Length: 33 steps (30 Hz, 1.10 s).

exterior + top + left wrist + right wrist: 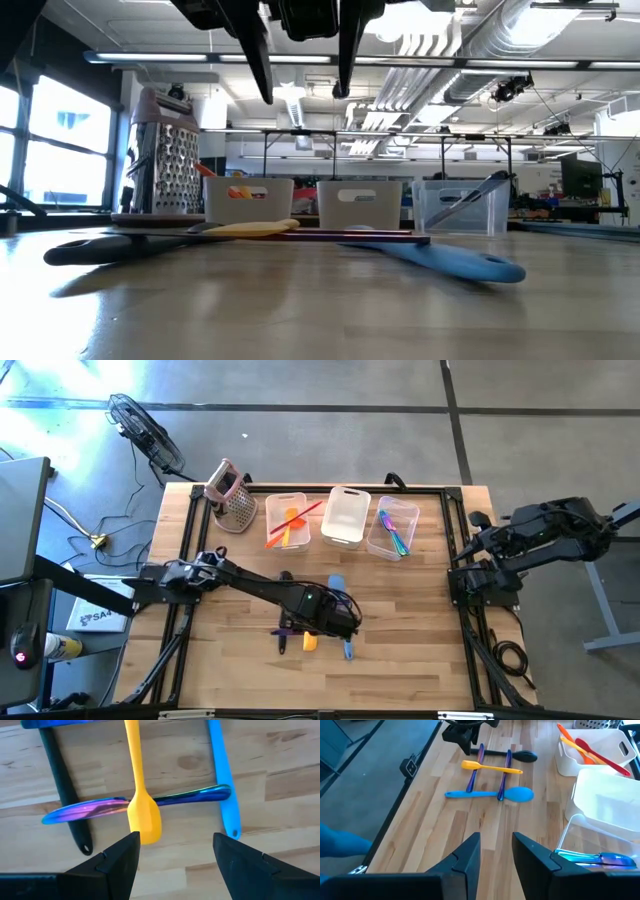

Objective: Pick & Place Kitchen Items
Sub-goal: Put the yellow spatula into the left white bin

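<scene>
Left gripper open, empty, hovering above a pile of five utensils: one yellow spatula directly beneath its fingers, one blue spoon to one side, one dark spoon to the other, two iridescent purple pieces crossing under them. Three bins lie well beyond it. Right gripper parked at the table edge, fingers slightly apart.
</scene>
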Available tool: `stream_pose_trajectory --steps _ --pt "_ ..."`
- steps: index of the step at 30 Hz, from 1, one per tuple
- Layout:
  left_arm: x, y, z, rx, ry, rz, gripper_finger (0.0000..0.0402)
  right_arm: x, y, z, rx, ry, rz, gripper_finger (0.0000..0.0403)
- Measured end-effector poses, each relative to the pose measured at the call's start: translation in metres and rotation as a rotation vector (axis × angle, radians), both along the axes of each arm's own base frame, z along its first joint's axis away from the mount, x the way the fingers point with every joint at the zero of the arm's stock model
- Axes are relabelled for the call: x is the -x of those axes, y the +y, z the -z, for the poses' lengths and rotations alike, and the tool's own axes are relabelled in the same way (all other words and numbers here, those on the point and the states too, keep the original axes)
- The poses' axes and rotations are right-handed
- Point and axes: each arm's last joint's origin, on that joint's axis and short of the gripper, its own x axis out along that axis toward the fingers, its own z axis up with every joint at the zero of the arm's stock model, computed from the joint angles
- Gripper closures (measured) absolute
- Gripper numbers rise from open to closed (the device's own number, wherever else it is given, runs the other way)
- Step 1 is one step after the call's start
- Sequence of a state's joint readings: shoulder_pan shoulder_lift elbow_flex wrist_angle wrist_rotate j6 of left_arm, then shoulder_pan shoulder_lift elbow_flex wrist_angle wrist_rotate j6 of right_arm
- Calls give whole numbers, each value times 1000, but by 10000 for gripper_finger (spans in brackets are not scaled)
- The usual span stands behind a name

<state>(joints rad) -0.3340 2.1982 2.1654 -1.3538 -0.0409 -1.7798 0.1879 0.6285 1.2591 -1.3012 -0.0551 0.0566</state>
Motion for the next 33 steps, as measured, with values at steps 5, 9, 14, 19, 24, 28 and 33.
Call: stream_pose_trajectory --steps 5,9,14,19,24,28,33 --pt "2 1 1 -21 20 40 158 1 0 2 5 26 0 298" --pt "1 5 1 -53 15 -15 158 2 0 2 11 29 -5 298" --pt "-2 16 1 -23 32 -43 158 2 0 3 24 29 -16 298" --pt "-7 28 6 8 56 -48 158 2 0 3 25 29 -16 298" --pt "-17 34 24 94 106 3 158 3 -1 3 25 28 -17 298" --pt "-23 34 36 152 128 32 158 4 -1 3 25 22 -18 298" --pt "-24 38 51 152 200 42 158 6 -1 2 22 16 -19 298"
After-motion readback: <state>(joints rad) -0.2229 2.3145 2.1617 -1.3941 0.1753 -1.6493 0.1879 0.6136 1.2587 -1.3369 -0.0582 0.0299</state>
